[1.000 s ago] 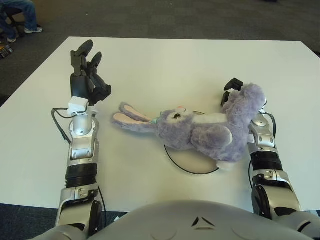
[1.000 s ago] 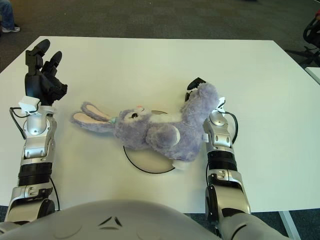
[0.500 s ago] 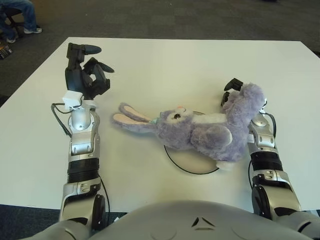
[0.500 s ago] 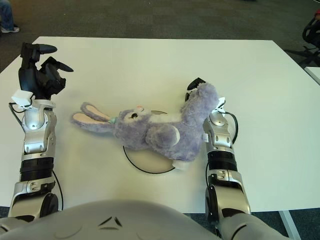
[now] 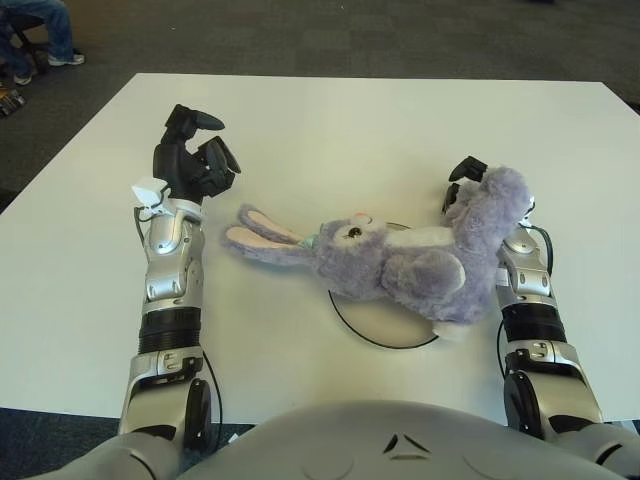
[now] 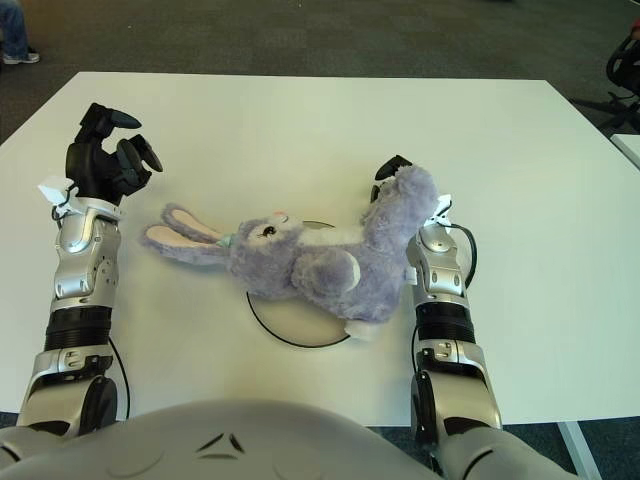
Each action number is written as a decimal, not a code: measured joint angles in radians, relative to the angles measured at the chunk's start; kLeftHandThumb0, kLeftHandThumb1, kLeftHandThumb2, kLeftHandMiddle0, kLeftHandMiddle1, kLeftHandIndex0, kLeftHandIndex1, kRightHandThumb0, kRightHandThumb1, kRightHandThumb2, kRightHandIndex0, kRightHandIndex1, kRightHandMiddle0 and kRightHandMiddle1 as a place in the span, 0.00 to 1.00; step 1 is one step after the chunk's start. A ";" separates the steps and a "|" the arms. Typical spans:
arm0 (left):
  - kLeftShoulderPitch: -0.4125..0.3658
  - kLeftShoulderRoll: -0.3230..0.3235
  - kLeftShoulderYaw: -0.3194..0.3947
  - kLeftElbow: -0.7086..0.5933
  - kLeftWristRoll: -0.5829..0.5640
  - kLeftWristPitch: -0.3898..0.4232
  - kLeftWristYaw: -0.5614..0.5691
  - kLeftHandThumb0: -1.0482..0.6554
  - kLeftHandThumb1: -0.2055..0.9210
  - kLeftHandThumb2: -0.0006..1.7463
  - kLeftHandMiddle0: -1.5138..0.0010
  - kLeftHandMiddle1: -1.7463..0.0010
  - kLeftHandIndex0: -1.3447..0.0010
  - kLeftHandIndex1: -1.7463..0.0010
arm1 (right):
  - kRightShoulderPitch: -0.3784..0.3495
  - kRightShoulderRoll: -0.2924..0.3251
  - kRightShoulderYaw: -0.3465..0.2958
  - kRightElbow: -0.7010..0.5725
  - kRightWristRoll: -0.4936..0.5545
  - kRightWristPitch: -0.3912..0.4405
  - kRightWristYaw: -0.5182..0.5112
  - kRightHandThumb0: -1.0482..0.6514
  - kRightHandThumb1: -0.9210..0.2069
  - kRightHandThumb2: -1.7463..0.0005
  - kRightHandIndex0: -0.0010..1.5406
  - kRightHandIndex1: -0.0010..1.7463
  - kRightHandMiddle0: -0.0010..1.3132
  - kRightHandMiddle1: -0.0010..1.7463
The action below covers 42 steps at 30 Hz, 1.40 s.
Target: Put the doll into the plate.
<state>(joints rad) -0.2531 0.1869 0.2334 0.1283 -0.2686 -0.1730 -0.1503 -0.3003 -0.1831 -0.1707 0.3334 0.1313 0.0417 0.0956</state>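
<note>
A purple plush rabbit doll point(image 5: 400, 260) lies on its side across a white plate point(image 5: 375, 322) with a dark rim, ears stretching left onto the table. Its hind end is lifted at the right, where my right hand point(image 5: 465, 190) is shut on it, black fingers showing behind the fur. My left hand point(image 5: 195, 155) hovers up and left of the ears point(image 5: 258, 232), fingers curled loosely and holding nothing, clear of the doll.
The white table point(image 5: 330, 130) spreads wide behind the doll. Its left edge meets dark carpet, where a seated person's legs point(image 5: 40, 30) show at the far top left.
My left hand has swung right and toward the doll's ears, turning and curling its fingers from an upright spread. The doll and right hand have stayed still.
</note>
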 measured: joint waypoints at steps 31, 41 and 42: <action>0.000 -0.010 -0.027 0.001 0.003 0.148 -0.034 0.61 0.07 1.00 0.35 0.10 0.46 0.00 | 0.006 0.000 0.000 -0.014 0.000 0.013 0.008 0.61 0.85 0.01 0.56 1.00 0.50 1.00; 0.010 -0.037 -0.042 0.005 0.009 0.159 -0.031 0.61 0.10 1.00 0.38 0.05 0.48 0.00 | 0.008 0.000 0.000 -0.019 0.000 0.014 0.006 0.61 0.84 0.02 0.56 1.00 0.49 1.00; 0.011 -0.039 -0.043 0.008 0.010 0.159 -0.031 0.61 0.10 1.00 0.38 0.05 0.48 0.00 | 0.008 0.000 0.000 -0.019 -0.001 0.014 0.006 0.61 0.84 0.02 0.56 1.00 0.49 1.00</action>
<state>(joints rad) -0.2420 0.1477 0.1901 0.1363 -0.2582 -0.0141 -0.1811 -0.2922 -0.1833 -0.1705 0.3145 0.1304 0.0558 0.1015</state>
